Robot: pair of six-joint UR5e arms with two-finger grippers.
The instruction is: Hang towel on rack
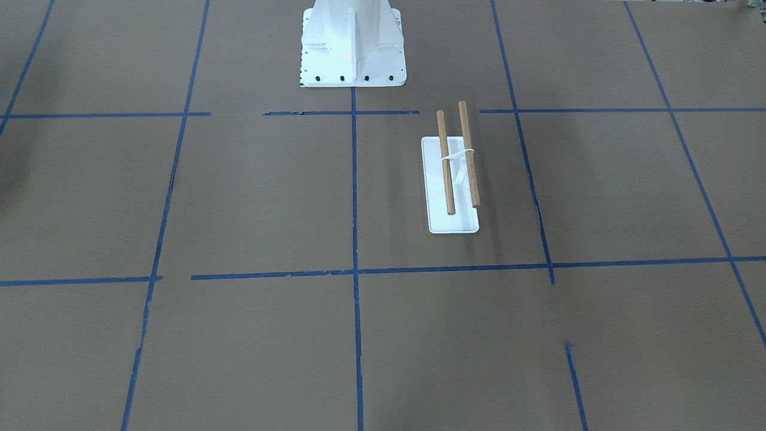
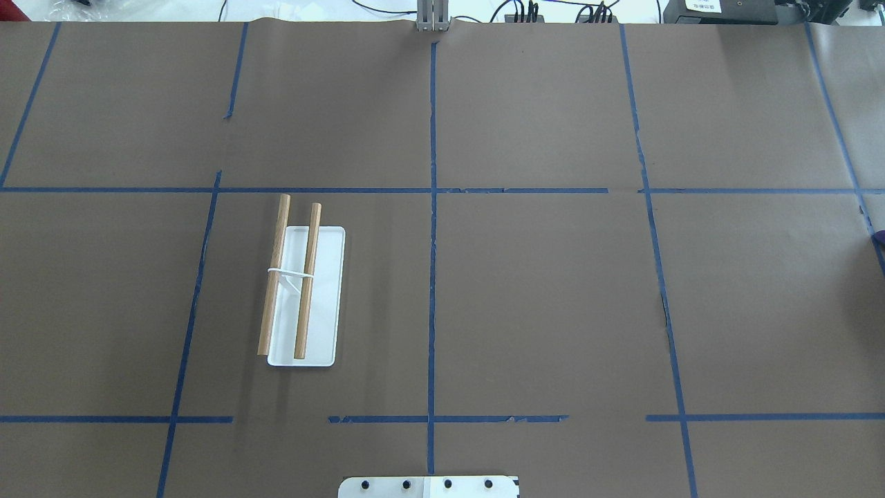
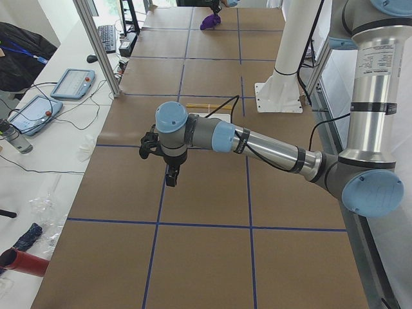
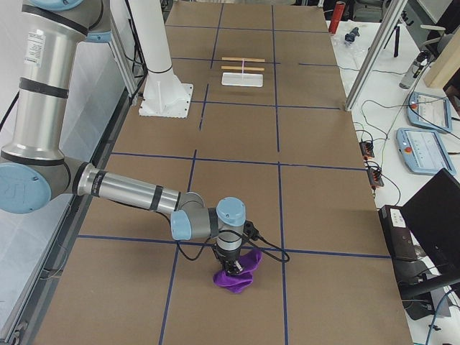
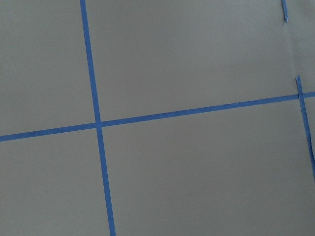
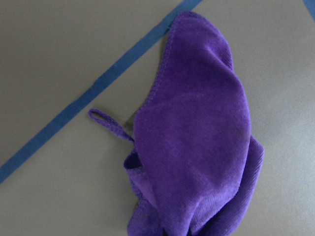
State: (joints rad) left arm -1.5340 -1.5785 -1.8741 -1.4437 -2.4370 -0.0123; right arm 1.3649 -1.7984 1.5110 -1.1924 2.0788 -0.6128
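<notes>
The rack (image 2: 325,297) is seen standing on the brown-papered table (image 2: 553,311), its two wooden rods (image 1: 468,155) lying parallel above the flat white base (image 1: 434,197) and joined by a thin white support. The white pedestal (image 1: 353,54) is found near the rack, to one side of it and closer to the robot. Nothing is draped over the rods.

The towel (image 6: 197,137) is located well apart from the rack, toward the end of the table on the robot's right. It is bunched in a soft purple heap on the paper, and a small hanging loop (image 6: 106,120) is stretched out from it, just beside a strip of blue tape (image 6: 93,93).

In the right-side view, the right gripper (image 4: 231,267) is lowered onto the top of the towel (image 4: 235,280), far from the rack (image 4: 243,72). Its fingertips are hidden among the folds, closing on the cloth, so how far it is parted cannot be told.

The left gripper (image 3: 170,177) is held above the table beyond the rack, toward the robot's left end. Its opening cannot be told from this side view.
</notes>
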